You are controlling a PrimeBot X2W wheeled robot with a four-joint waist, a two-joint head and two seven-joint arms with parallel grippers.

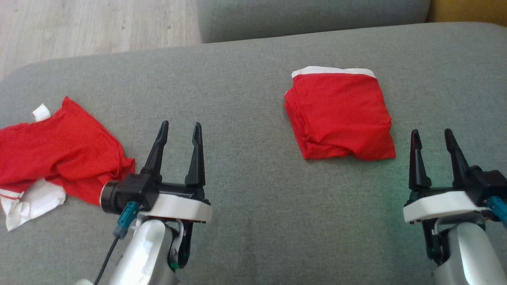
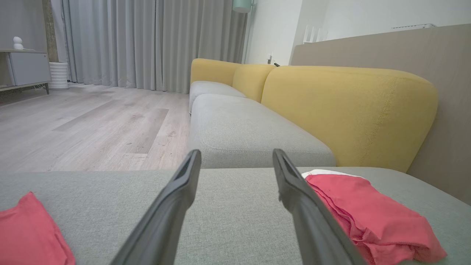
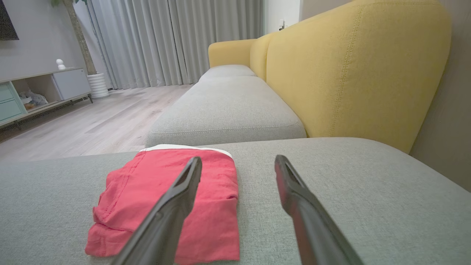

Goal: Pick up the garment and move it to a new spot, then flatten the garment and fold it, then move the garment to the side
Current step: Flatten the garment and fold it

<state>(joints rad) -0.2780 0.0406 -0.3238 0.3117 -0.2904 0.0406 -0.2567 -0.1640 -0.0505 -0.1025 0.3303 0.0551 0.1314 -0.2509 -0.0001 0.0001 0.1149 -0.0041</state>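
Jaws left and right gape wide, holding nothing; the folded red garment (image 1: 340,114) lies on the grey cushion (image 1: 245,79).

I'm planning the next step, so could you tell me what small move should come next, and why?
Probably swing the open right hand leftward to the folded garment and grip it, to shift it aside: the folded garment already lies neat, and the right hand is open, clear of it.

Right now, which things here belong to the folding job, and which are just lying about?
Job: folded garment, grey cushion under it, left gripper, right gripper, both open.
Lying about: crumpled garment (perhaps next), yellow backrest, curtains, cabinet.
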